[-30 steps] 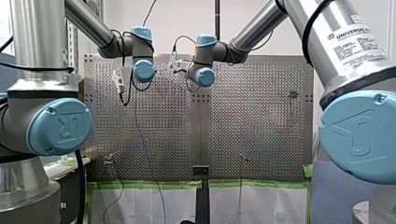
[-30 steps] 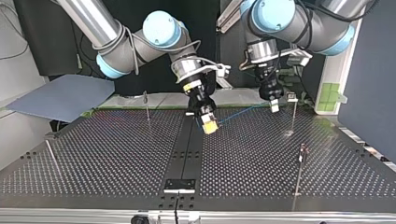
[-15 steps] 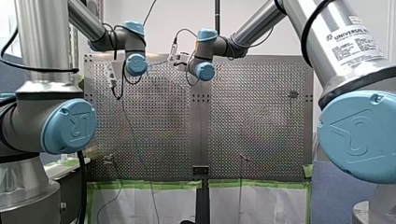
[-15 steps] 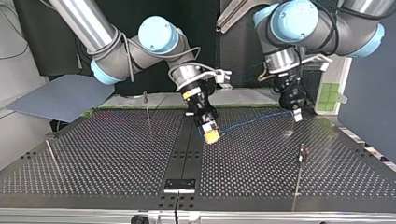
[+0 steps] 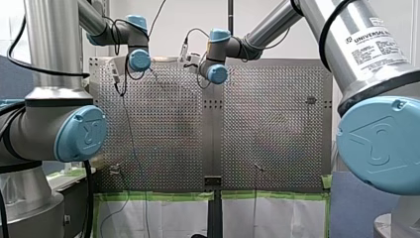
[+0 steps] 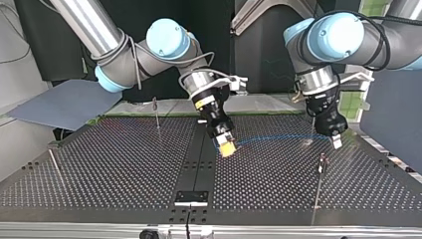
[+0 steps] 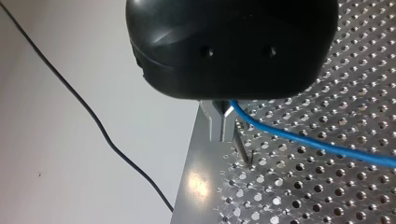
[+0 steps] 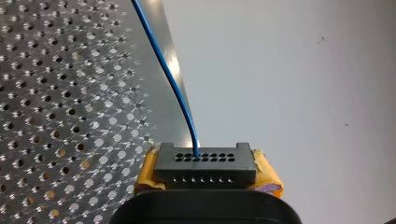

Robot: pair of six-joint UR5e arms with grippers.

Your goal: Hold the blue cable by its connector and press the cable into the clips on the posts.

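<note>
Where yellow pads (image 8: 145, 173) grip the rectangular black connector (image 8: 205, 164), blue cable (image 8: 174, 88) emerges.

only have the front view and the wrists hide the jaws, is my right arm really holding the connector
Observer: Yes. In the right wrist view the black connector sits clamped between the right jaws' yellow pads.
Operator: and where does the cable go from there
Observer: In the top view the blue cable runs nearly straight from the right jaws across to the left jaws.
Operator: any post close to the left side
Observer: The left wrist view shows a thin post just ahead of the left jaws' metal fingers. Its clip is not visible there.
</note>
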